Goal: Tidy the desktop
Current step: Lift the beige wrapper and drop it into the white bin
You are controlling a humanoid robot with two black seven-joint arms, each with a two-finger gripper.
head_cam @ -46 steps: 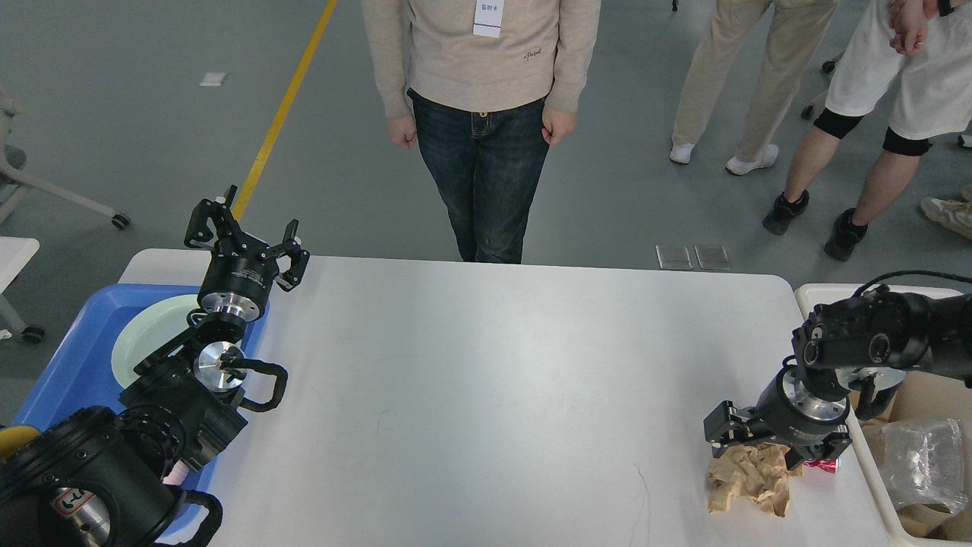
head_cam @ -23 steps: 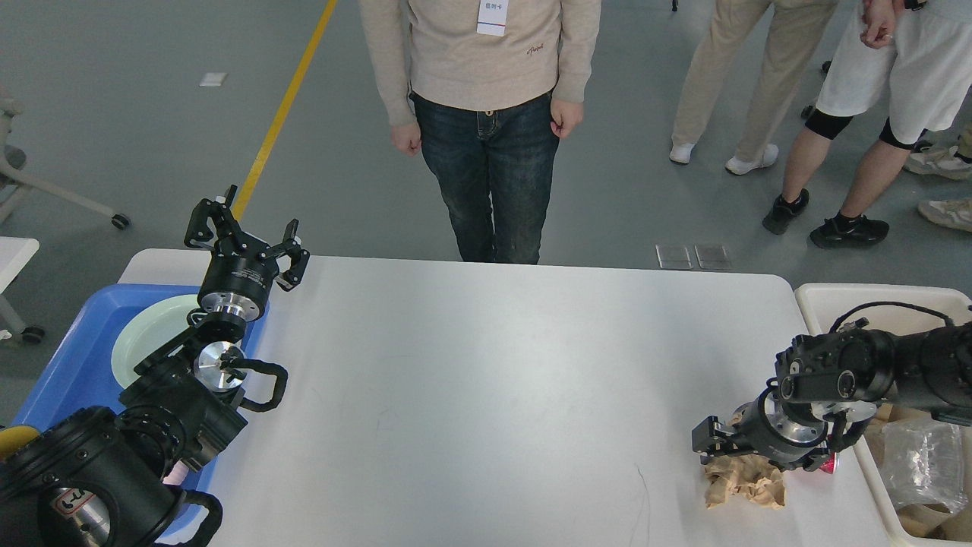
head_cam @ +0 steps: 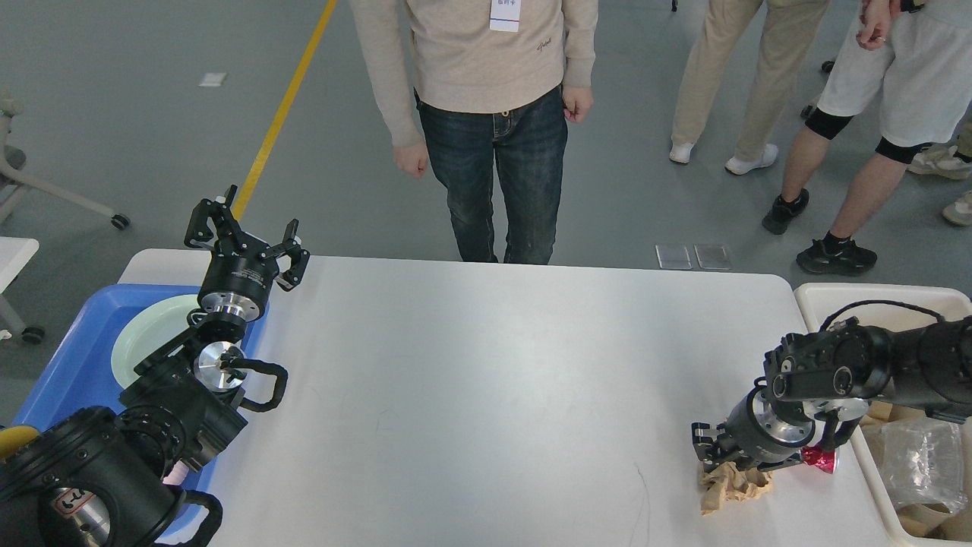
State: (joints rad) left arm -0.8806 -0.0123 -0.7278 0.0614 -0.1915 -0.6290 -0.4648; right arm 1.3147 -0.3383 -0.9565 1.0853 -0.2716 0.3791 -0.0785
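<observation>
The white desktop [head_cam: 486, 380] fills the middle of the head view. A crumpled brown paper [head_cam: 729, 486] lies near its front right corner. My right gripper [head_cam: 717, 452] points down onto the top of the paper, with the paper bunched between its fingers. A small red object [head_cam: 822, 459] lies just right of that gripper, partly hidden by the wrist. My left gripper [head_cam: 247, 232] is open and empty, held up over the back left corner of the desktop.
A blue plastic tray [head_cam: 68, 365] with a pale green plate [head_cam: 148, 334] sits at the left edge. A white bin [head_cam: 828, 296] with clear plastic [head_cam: 919, 463] and brown waste stands at the right. A person [head_cam: 486, 114] stands behind the far edge.
My right gripper has come down and leftward onto the brown paper, which is now bunched smaller. The left arm has not moved. The person behind the table has shifted.
</observation>
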